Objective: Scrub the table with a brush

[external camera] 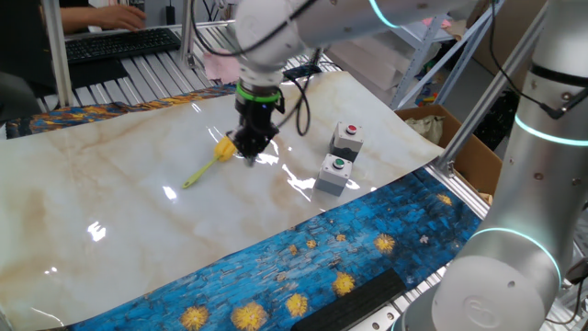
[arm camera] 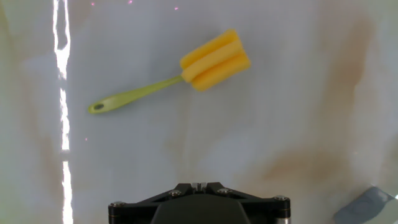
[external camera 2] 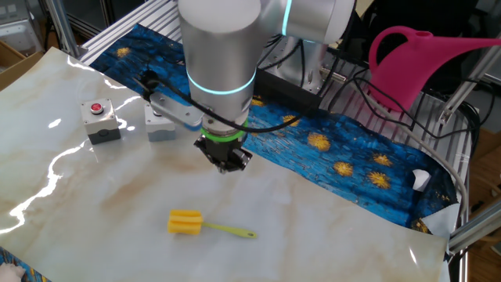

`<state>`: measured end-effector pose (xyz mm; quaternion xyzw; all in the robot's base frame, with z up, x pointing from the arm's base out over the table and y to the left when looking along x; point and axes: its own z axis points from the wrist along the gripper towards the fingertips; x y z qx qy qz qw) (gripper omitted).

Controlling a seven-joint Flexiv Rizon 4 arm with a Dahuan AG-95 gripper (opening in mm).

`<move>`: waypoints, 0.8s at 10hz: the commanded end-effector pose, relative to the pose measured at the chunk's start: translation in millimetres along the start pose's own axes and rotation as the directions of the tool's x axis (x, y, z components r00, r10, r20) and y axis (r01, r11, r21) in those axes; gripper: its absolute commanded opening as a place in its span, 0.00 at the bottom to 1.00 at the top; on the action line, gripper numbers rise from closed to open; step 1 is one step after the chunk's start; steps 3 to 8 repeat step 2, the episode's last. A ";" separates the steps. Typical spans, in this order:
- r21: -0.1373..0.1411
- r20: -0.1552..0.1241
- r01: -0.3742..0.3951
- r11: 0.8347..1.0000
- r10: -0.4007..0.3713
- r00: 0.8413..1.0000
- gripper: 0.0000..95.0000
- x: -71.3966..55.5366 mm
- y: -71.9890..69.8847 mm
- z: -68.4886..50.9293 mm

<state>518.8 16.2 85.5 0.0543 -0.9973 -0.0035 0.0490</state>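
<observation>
Closed black two-finger gripper (external camera 2: 224, 160) poised over the glossy cream-beige marble-patterned table (external camera 2: 329, 211), brush lying free beside it.

From the other fixed view, nearest lies the small brush (external camera 2: 205, 225): a stubby, ribbed bright yellow head and a thin yellow-green stick handle with a small eyelet at its end, flat on the table. Just beyond it the gripper points straight down, jaws shut and holding nothing, apart from the brush. Farther back stand two grey button boxes (external camera 2: 100, 121), then the blue cloth with yellow flowers (external camera 2: 352, 157).
</observation>
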 end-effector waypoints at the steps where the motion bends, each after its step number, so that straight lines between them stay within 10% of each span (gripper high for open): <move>1: 0.007 0.005 0.046 0.999 -0.046 0.999 0.00 10.4 -5.6 7.9; 8: 0.010 0.000 0.044 0.999 -0.044 0.999 0.00 11.4 -5.6 8.4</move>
